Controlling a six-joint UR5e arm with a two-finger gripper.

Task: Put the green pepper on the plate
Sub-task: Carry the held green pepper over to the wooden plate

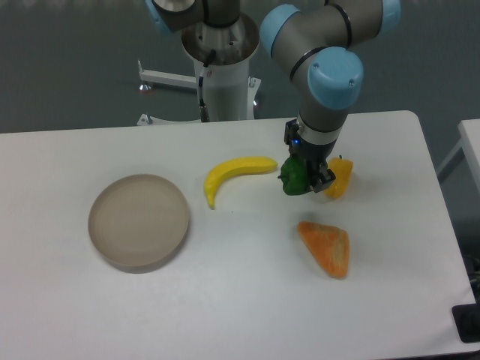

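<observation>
The green pepper (294, 178) is a small glossy dark-green lump at the middle right of the white table. My gripper (307, 174) comes straight down onto it, with its dark fingers on either side of the pepper. The jaws look closed on it, though the wrist hides part of the grip. I cannot tell whether the pepper rests on the table or is off it. The plate (139, 220) is a round beige-grey dish with a thick rim, far to the left and bare.
A yellow banana (234, 175) lies between the plate and the pepper. A yellow-orange pepper (340, 177) sits right behind the gripper. An orange slice-shaped piece (326, 248) lies in front of it. The robot base (223, 71) stands at the back.
</observation>
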